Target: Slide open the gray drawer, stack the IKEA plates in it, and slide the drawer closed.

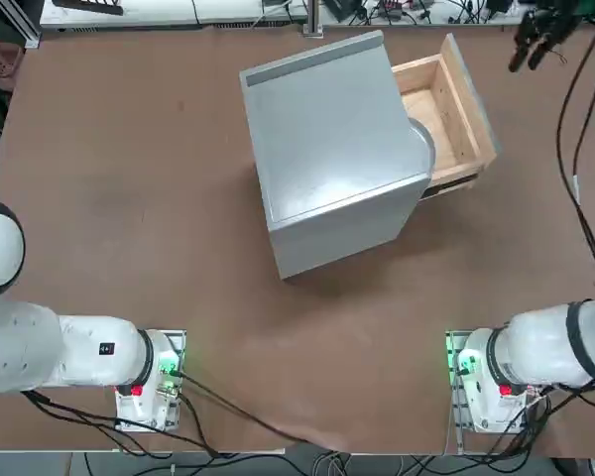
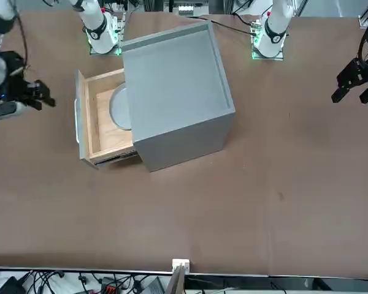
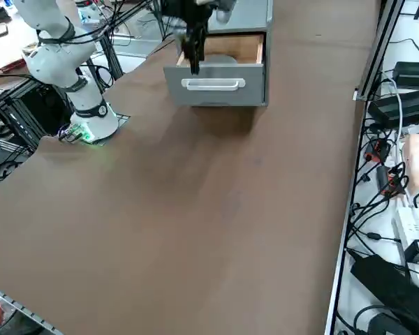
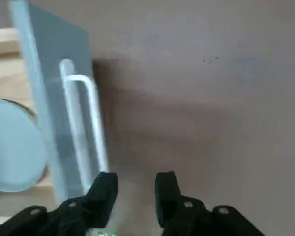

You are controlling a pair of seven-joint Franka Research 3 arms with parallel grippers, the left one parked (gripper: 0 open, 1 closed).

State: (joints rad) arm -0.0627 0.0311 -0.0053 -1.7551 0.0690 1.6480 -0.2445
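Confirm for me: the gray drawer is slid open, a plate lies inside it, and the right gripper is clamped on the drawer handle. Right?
Not quite. The gray drawer is open and a plate lies inside, but the right gripper is not clamped on the handle: the right wrist view shows it holding nothing, out in front of the drawer's gray front.

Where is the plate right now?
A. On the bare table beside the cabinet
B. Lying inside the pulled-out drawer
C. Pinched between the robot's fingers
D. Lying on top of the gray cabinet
B: in the wrist view a round plate lies on the wooden floor of the open gray drawer, while the right gripper hangs outside the drawer's front panel with nothing between its parted fingers.
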